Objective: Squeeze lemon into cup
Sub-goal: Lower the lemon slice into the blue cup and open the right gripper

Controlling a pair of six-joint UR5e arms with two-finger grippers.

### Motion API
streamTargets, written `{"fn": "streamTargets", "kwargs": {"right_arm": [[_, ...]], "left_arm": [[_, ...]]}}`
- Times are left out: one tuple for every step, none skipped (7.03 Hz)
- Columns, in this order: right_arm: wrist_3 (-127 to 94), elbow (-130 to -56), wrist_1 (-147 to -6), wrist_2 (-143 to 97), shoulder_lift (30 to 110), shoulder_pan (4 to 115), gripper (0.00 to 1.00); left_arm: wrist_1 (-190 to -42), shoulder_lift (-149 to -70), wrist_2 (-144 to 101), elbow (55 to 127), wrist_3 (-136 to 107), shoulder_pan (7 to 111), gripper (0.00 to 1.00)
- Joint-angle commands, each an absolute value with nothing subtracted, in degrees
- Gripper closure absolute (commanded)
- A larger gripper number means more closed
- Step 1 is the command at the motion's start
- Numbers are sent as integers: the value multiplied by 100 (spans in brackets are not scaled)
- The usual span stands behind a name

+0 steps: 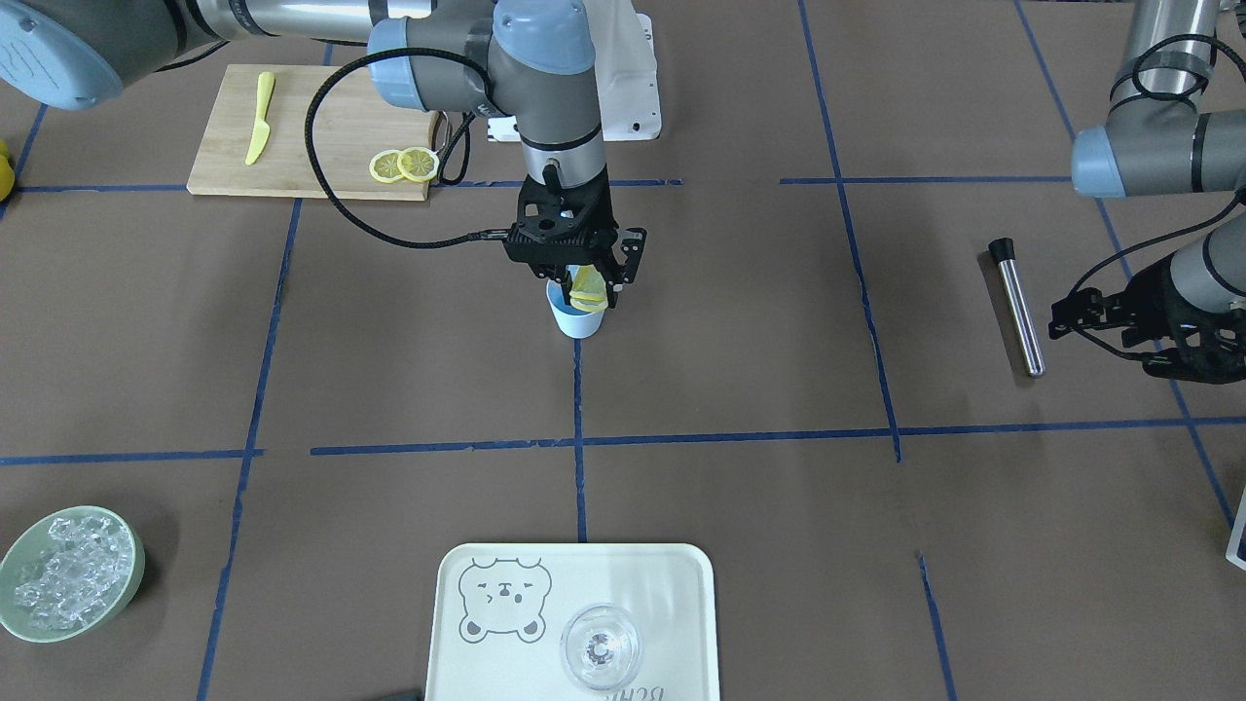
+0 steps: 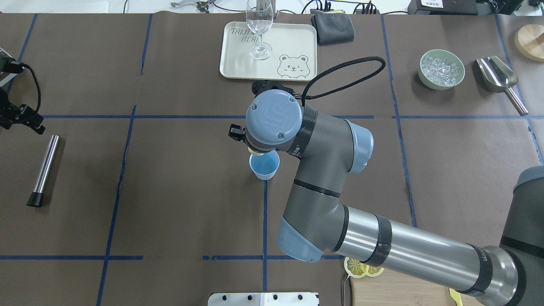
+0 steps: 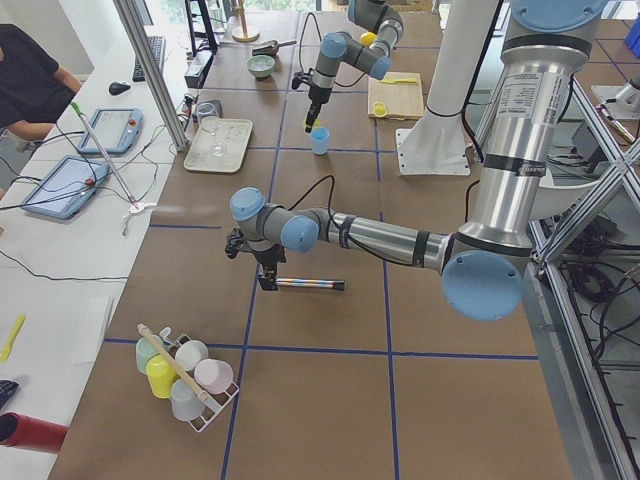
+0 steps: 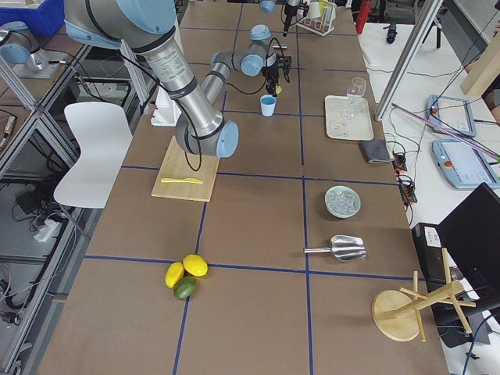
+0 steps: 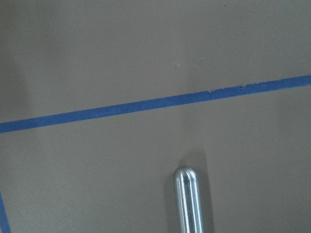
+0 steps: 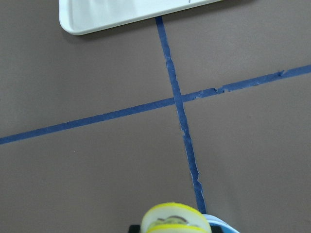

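My right gripper (image 1: 588,290) is part open around a yellow lemon slice (image 1: 587,286), which looks pinched and folded between the fingers. It hangs right over the mouth of the small light-blue cup (image 1: 580,320) in the middle of the table. From overhead my wrist covers the gripper, and the cup (image 2: 264,166) shows just below it. The right wrist view shows the slice's rim (image 6: 176,218) and a bit of the cup (image 6: 219,226) at the bottom edge. My left gripper (image 1: 1107,346) looks open and empty, beside a steel muddler (image 1: 1017,307).
Two more lemon slices (image 1: 404,165) and a yellow knife (image 1: 259,117) lie on the cutting board (image 1: 292,156). A white bear tray (image 1: 672,574) holds a clear glass (image 1: 601,647). A green bowl of ice (image 1: 68,576) and a metal scoop (image 2: 499,76) stand on my right side.
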State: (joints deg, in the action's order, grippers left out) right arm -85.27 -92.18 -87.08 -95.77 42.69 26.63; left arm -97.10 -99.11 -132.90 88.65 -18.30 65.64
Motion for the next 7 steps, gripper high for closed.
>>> {"fn": "streamTargets", "kwargs": {"right_arm": [[-8525, -9333, -9024, -9852, 4289, 2663, 45], [-8525, -9360, -9096, -9905, 4306, 2663, 45], [-8525, -9360, -9097, -9905, 4307, 2663, 45], [-8517, -9352, -9097, -9905, 4333, 2663, 42], [-8517, -9352, -9097, -9905, 4350, 2663, 17], [-8517, -9352, -9097, -9905, 4359, 2663, 2], [-8517, -9360, -9097, -9923, 4359, 2663, 1]], "left_arm": [[-9729, -9905, -13289, 8859, -1846, 6557, 0], [-9729, -9905, -13289, 8859, -1846, 6557, 0], [-9729, -9905, -13298, 8859, -1837, 6557, 0], [-9729, -9905, -13298, 8868, -1837, 6557, 0], [-9729, -9905, -13298, 8868, -1846, 6557, 0], [-9729, -9905, -13298, 8868, -1837, 6557, 0], [-9729, -9905, -13298, 8868, -1837, 6557, 0]]}}
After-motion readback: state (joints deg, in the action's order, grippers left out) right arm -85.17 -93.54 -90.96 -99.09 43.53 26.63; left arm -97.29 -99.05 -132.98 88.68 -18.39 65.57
